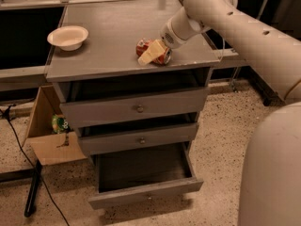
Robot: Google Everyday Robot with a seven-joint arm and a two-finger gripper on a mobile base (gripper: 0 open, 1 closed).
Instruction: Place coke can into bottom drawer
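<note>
The coke can (pixel 142 46) is red and lies on its side on the grey cabinet top (pixel 108 32), right of centre. My gripper (pixel 150 53) reaches in from the upper right and sits right at the can, covering part of its front side; the can still rests on the top. The bottom drawer (pixel 146 196) is pulled out below, its dark interior showing with nothing in it. It is directly beneath the can's side of the cabinet.
A white bowl (pixel 68 36) sits on the top's left part. Two shallower drawers (pixel 138 108) with knobs stand slightly ajar above the bottom one. A cardboard box (pixel 47 140) and a cable (pixel 19 140) lie at the left. My white body (pixel 273 173) fills the lower right.
</note>
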